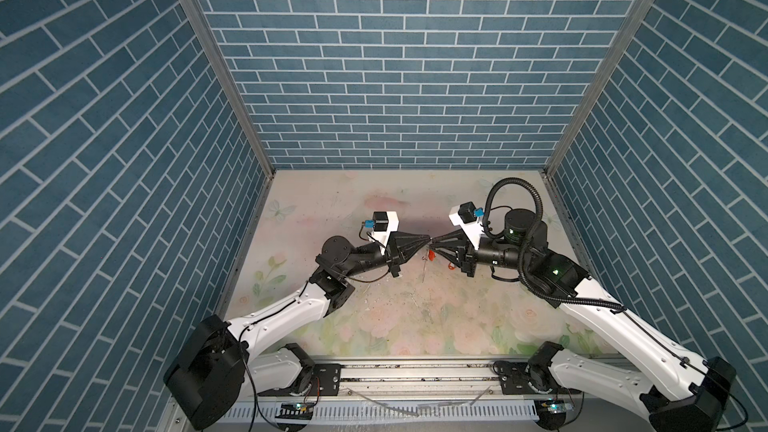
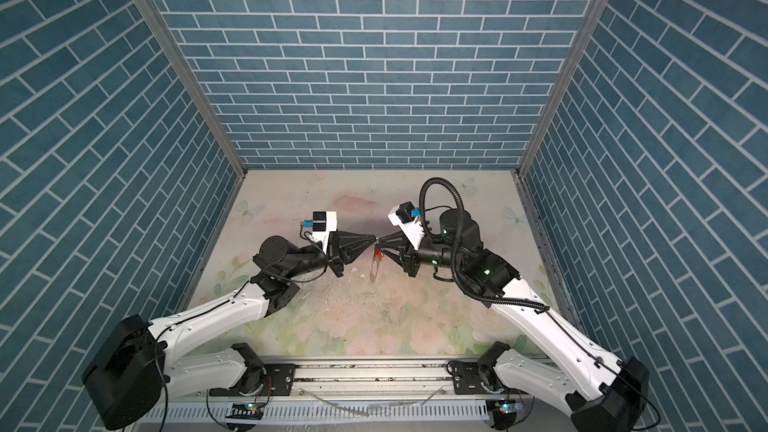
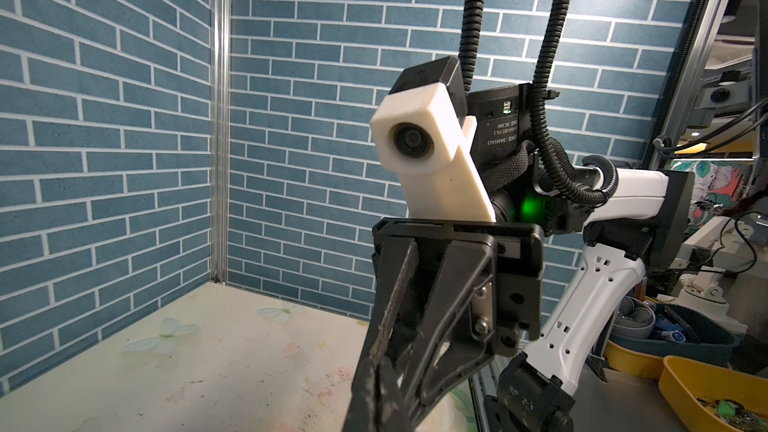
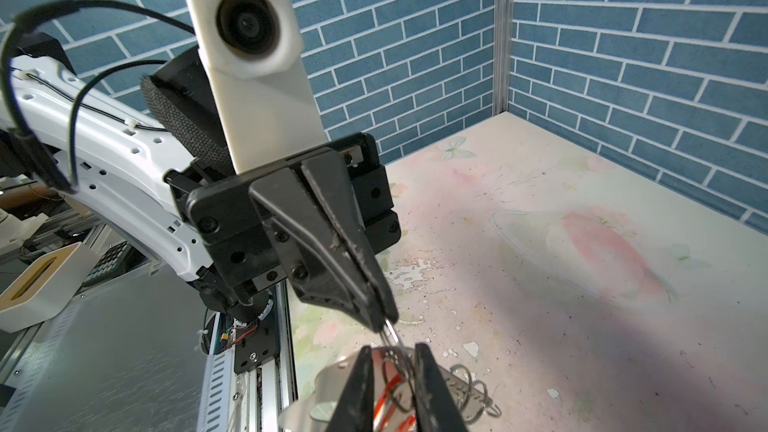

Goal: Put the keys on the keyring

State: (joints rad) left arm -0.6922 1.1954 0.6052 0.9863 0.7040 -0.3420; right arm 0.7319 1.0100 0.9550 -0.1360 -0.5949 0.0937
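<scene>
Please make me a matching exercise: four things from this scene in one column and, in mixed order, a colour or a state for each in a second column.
Things:
1. left gripper
2. key tag
3. walls
4. table

Colour or state:
a. pale flower print
b. orange-red
c. shut on a thin metal ring
d. blue brick pattern

Pairs: 1-c, 2-b, 3-d, 4-a

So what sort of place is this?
Probably a robot test booth in a lab: a left arm and right arm on a rail, brick-print walls around a floral tabletop.
</scene>
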